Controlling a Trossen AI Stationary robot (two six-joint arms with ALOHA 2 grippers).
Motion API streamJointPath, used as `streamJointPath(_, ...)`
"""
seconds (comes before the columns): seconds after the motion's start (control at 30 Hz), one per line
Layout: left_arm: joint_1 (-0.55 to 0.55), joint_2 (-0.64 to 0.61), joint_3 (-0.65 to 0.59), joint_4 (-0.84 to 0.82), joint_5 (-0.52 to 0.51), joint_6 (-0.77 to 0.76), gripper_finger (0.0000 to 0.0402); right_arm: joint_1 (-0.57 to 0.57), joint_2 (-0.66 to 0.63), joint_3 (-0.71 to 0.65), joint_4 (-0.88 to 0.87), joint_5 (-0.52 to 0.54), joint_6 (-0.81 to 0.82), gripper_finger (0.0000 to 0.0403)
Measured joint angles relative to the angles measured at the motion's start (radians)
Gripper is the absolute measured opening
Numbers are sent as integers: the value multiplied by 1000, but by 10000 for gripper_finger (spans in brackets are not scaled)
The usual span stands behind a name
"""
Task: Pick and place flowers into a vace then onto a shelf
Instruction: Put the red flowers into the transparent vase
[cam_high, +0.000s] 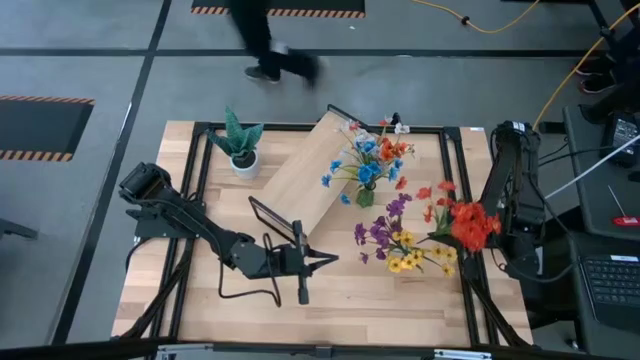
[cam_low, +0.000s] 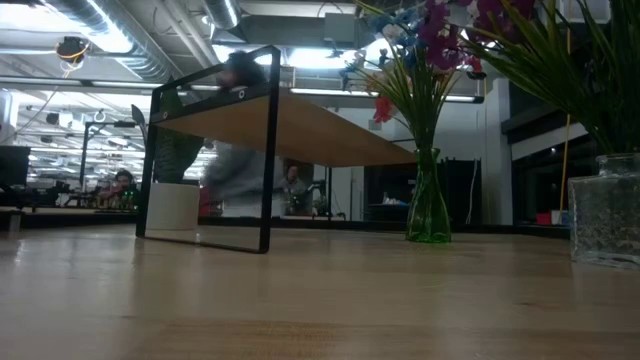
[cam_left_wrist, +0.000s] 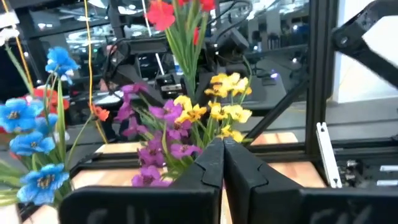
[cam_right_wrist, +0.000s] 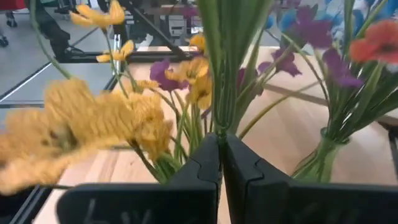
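We find the right gripper (cam_right_wrist: 221, 163) with its two dark fingers pressed together and a bunch of thin green stems rising from the seam between them, so it pinches flowers (cam_right_wrist: 186, 81) there; in the high view the red blossoms of that bunch (cam_high: 470, 225) sit directly over the gripper at the right edge of the table (cam_high: 400, 300). Just beyond this gripper, in its wrist view, stands the green vase (cam_right_wrist: 317, 165), already holding stems (red and purple heads above it), close to but apart from the fingers. The left gripper (cam_left_wrist: 222, 163) is likewise closed, fingers meeting tip to tip with nothing between them; it hovers high above the table near its front middle, and ahead of it we see purple and yellow flowers (cam_left_wrist: 186, 118). The shelf (cam_high: 310, 170) lies askew behind the left gripper, one black frame end toward it, with the vase (cam_high: 366, 193) beside its far end. A white pot with a spiky plant (cam_high: 240, 150) stands left of the shelf. A person (cam_high: 265, 40) passes beyond the table.
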Motion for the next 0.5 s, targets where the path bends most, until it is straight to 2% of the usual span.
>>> streamJointPath(0.5,-6,0,0,17,-27,-8,2,-24,1,-199,323,53,-37,2)
